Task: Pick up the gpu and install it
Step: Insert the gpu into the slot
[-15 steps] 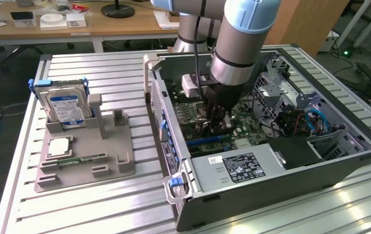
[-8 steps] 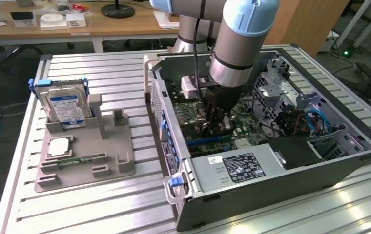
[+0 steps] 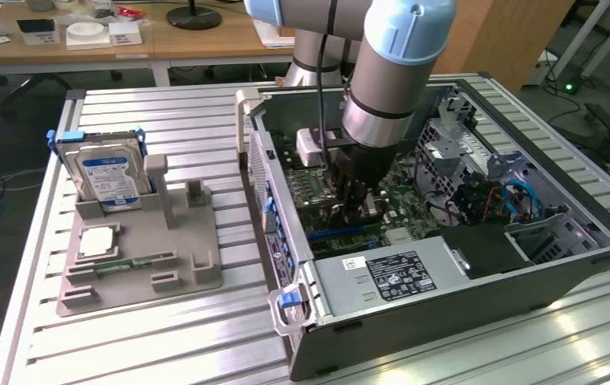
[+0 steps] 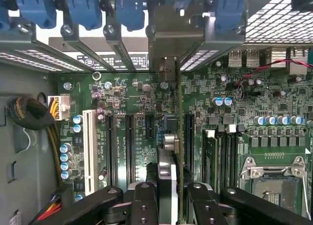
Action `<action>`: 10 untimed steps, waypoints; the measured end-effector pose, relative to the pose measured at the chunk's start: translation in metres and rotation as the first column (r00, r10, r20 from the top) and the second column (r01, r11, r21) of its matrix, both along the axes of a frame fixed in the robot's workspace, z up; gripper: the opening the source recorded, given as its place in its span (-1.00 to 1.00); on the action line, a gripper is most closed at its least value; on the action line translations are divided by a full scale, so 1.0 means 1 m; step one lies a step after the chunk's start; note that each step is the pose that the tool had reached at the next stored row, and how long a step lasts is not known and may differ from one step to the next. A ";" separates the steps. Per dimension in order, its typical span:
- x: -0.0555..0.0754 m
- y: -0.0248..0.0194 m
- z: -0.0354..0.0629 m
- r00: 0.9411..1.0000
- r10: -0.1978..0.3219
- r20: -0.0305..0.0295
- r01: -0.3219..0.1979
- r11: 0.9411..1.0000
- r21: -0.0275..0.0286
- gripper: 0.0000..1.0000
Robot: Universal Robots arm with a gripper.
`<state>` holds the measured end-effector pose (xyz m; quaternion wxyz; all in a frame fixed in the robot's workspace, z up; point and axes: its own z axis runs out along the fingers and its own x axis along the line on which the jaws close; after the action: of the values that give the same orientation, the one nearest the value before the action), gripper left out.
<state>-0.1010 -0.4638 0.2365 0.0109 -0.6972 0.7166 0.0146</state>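
The gpu (image 4: 167, 176) is a thin dark card seen edge-on, standing upright over the green motherboard (image 4: 230, 137) among the black expansion slots. Its silvery bracket (image 4: 168, 44) reaches the case's rear slot openings. My gripper (image 4: 173, 198) is shut on the card, one black finger (image 4: 143, 203) on each side. In the exterior view the gripper (image 3: 353, 200) is lowered deep into the open computer case (image 3: 562, 265), just above the board. Whether the card is seated in a slot I cannot tell.
On the exterior view's left, a grey holder (image 3: 139, 257) carries a hard drive (image 3: 110, 176), a chip (image 3: 99, 241) and a green memory stick (image 3: 134, 263). Inside the case are a power supply (image 3: 391, 277), a white slot (image 4: 89, 151), blue latches (image 4: 83, 7) and a CPU socket (image 4: 274, 186).
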 end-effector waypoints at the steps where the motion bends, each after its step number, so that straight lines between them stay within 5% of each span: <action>1: 0.000 0.0000 -0.0008 1.000 0.000 0.000 0.000 1.000 0.000 -0.44; 10: 0.000 0.0006 -0.0013 1.000 0.000 0.000 0.000 1.000 0.000 -0.44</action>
<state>-0.1011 -0.4632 0.2353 0.0111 -0.6972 0.7167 0.0147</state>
